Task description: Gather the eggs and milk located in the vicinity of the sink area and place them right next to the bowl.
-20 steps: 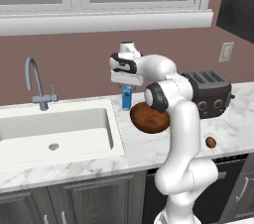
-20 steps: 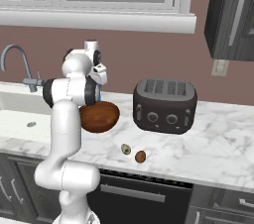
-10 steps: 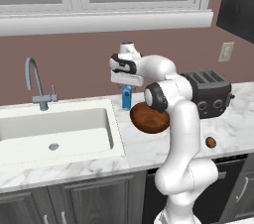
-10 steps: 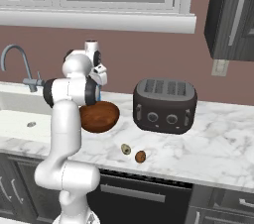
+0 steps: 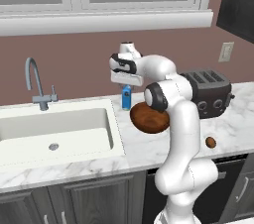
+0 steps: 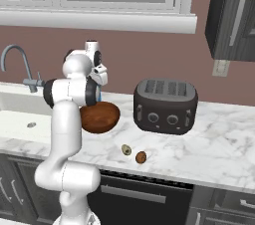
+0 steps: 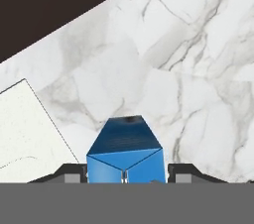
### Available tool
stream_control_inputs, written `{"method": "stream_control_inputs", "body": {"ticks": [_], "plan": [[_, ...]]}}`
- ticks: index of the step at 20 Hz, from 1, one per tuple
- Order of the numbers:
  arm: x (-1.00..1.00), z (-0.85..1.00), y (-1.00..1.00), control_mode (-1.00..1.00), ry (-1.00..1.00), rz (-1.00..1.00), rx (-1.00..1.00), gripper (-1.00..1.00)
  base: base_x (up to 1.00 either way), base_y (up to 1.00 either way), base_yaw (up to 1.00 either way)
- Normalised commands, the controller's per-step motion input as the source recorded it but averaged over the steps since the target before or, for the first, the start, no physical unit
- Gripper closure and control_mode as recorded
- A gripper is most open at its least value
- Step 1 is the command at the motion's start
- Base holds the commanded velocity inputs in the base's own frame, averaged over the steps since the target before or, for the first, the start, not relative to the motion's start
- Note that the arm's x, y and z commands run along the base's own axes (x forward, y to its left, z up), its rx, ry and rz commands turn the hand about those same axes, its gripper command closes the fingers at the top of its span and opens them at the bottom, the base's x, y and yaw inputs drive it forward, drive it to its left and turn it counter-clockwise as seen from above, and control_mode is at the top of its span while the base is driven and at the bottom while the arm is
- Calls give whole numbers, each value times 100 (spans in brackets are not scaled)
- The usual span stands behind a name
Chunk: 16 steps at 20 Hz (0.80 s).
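Observation:
The blue milk point(image 5: 126, 98) carton stands upright on the counter between the sink point(image 5: 54, 129) and the brown wooden bowl point(image 5: 149, 118). My gripper point(image 5: 125, 88) reaches straight down over it. In the hand view the carton's gabled top point(image 7: 124, 151) sits between my fingertips point(image 7: 74, 174), which press against both its sides, so the gripper point(image 7: 125, 176) is shut on it. The two eggs lie in front of the bowl point(image 6: 99, 118): a pale one point(image 6: 126, 150) and a reddish-brown one point(image 6: 141, 157). The brown egg point(image 5: 211, 142) also shows to the right of my arm.
A black toaster point(image 6: 164, 105) stands right of the bowl against the back wall. The grey gooseneck faucet point(image 5: 34, 82) rises behind the basin. The sink's white corner point(image 7: 25, 124) lies just beside the carton. Marble counter stretches to the right of the eggs.
The jaws have stayed closed on the sides of the milk carton. The arm and the carton have stayed in place.

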Motion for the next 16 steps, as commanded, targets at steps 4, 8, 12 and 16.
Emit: {"method": "stream_control_inputs", "body": {"ticks": [4, 8, 12, 16], "plan": [[0, 0, 0, -100, 0, 0, 0, 100, 0, 0, 0], [0, -1, 0, -100, 1, 0, 0, 100, 0, 0, 0], [3, 5, 0, -100, 1, 0, 0, 100, 0, 0, 0], [10, 41, 0, -100, 1, 0, 0, 100, 0, 0, 0]]}}
